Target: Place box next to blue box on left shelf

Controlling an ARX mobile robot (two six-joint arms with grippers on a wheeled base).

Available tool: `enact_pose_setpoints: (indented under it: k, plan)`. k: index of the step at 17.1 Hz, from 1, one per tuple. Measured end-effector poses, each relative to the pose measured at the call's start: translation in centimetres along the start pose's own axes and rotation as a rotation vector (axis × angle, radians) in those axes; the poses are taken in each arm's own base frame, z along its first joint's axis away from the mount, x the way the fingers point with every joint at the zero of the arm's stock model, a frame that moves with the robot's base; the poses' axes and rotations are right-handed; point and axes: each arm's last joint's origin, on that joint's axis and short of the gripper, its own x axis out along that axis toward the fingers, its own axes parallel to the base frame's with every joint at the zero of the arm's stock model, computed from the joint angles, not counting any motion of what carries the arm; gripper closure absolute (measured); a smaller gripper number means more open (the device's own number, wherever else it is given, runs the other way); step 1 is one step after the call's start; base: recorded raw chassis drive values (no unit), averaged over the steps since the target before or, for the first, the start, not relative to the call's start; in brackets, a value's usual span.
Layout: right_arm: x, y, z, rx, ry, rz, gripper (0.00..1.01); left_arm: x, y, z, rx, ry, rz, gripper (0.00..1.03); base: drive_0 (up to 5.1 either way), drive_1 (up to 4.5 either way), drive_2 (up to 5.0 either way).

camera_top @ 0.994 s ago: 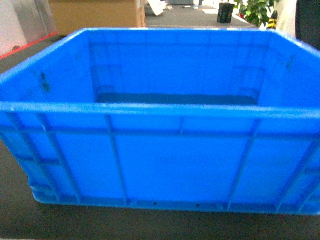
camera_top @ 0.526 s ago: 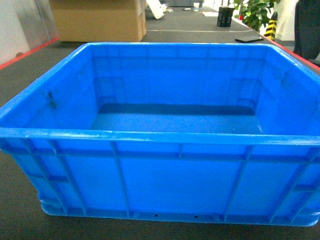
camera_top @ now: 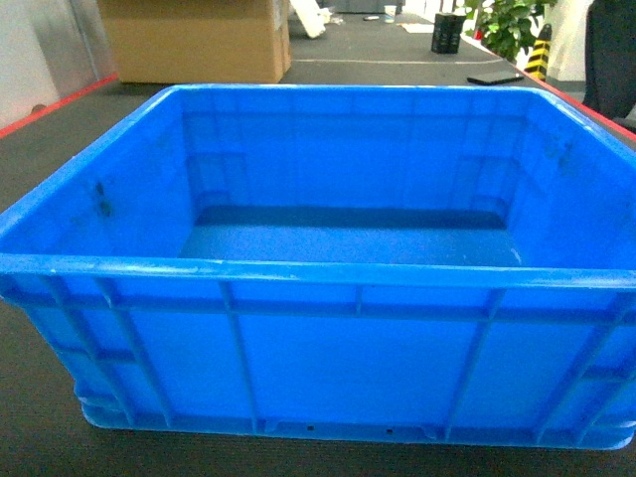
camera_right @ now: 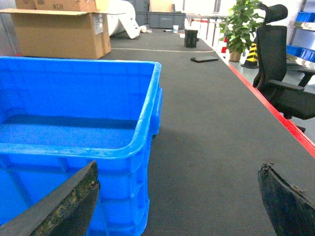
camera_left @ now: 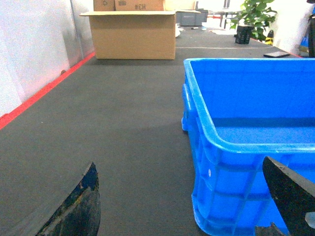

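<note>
- Nearest, the left gripper (camera_left: 184,206) and the right gripper (camera_right: 177,201) are spread wide, holding nothing, one at each near corner of the crate.
- The large bright blue ribbed plastic box (camera_top: 328,258) fills mid-frame, standing empty on the dark grey textured tabletop (camera_left: 123,128).
- It looks stiff, light and slick; the thick side rims seem the best hold.
- Upper left, far off, stands a brown cardboard carton (camera_top: 194,40); a shelf is in view.

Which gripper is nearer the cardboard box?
Left. Left gripper sits at the blue crate's left corner, cardboard box ahead. Right gripper sits at the crate's right corner, farther across.
</note>
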Motion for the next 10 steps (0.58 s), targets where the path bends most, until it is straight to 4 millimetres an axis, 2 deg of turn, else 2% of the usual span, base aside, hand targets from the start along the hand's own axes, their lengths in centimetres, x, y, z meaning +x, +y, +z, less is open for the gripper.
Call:
enact_pose_setpoints:
  k: [10]
  plan:
    - [0.0,0.0,0.0,0.0,0.0,0.0,0.03,0.0,0.0,0.0,0.0,0.0,0.0,0.05,0.0,0.0,0.0]
